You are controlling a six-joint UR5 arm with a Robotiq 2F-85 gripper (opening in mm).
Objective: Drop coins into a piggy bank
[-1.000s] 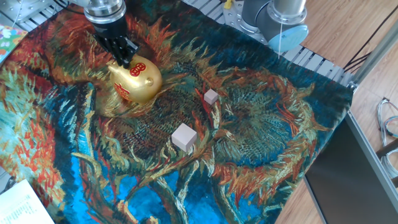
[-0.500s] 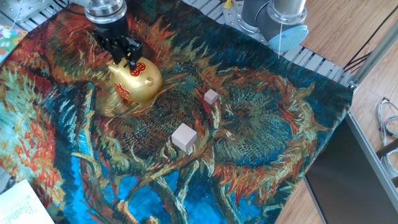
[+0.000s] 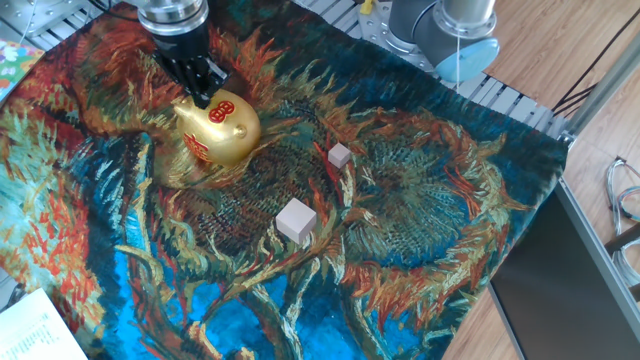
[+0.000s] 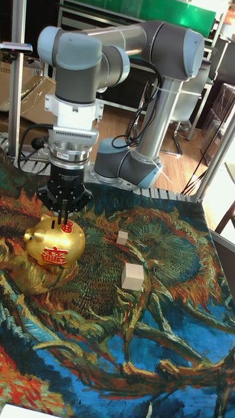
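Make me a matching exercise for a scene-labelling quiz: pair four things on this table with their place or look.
Things:
1. piggy bank
2. gripper
3. small wooden cube
4. large wooden cube

Descriptions:
A. pale, nearest the camera in the fixed view
B. black, right above the bank
C. gold with red markings
D. pale, between the bank and the cloth's right edge

Pairs: 1-C, 2-B, 3-D, 4-A
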